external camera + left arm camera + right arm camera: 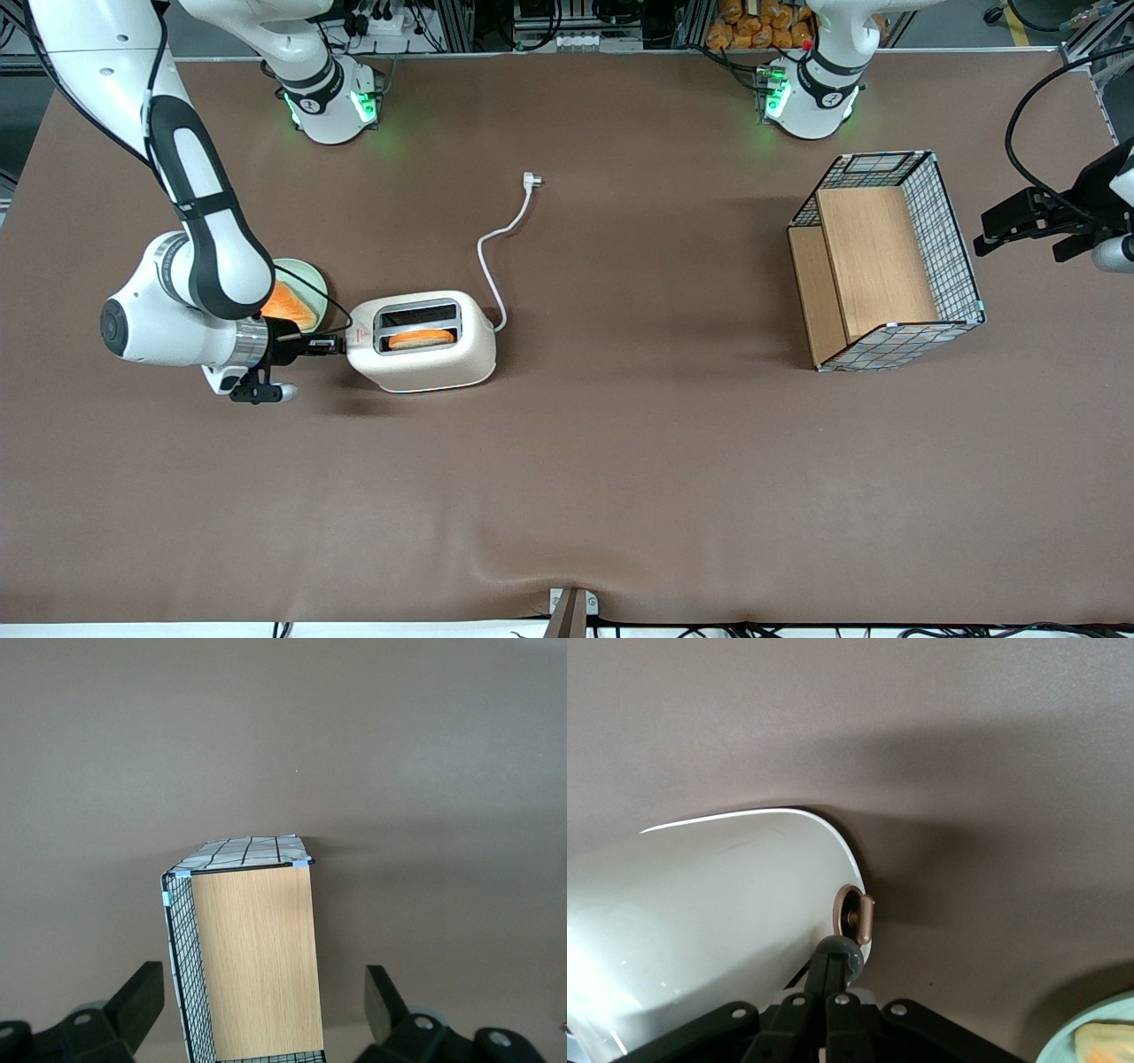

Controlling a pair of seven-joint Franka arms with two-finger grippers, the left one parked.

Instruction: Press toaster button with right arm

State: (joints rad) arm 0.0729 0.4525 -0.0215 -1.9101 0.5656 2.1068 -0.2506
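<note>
Front view | jaws (337, 345) closed, empty, at rounded glossy cream toaster (423, 342) narrow end | brown matte table (620, 461)

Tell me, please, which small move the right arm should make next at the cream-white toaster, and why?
Probably a short press down. The right arm's black gripper sits at the narrow end of the cream-white rounded toaster, fingers shut, tips on the small lever knob. An orange slice sits in one slot.
</note>
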